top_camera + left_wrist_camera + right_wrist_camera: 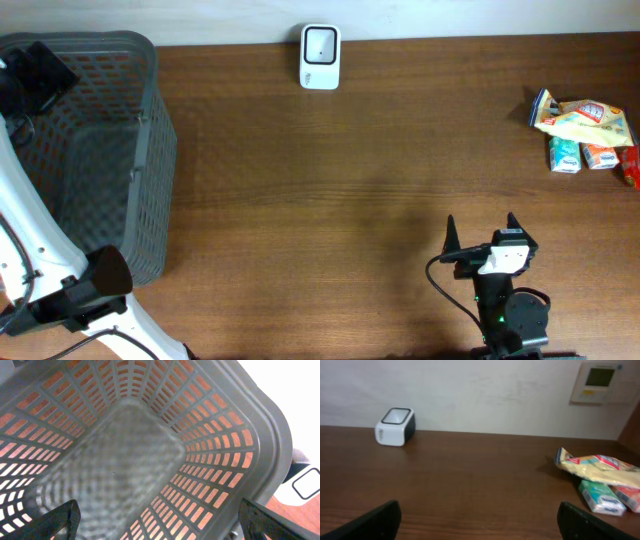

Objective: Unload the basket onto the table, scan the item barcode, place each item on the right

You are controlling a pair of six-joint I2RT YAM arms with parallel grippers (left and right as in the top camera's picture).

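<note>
Overhead, I can see a brown table (300, 180) with a little white scanner (320, 57) at the top middle, up by the wall. At the far right edge lies a small pile of things to scan: a yellow snack bag (580, 118) resting partly on top of two small boxes (565, 155), and I can't see a barcode from here. The right gripper (481, 222) sits at the bottom right of the picture. Its two fingers are spread wide and nothing is in them. It is well apart from the pile. The left gripper (160, 525) hangs over the grey basket (150, 130) at the left side, fingers wide apart too, holding nothing, and the basket looks bare inside. I think the bag will be light, soft and crinkly, and a bit slippery, so it could bend or slide out if pinched too hard. Grabbing it across the middle, or by a flat end, seems best. The boxes look stiff and light, so they would be easier to hold by their narrow sides. The right gripper is nearer the pile.
</note>
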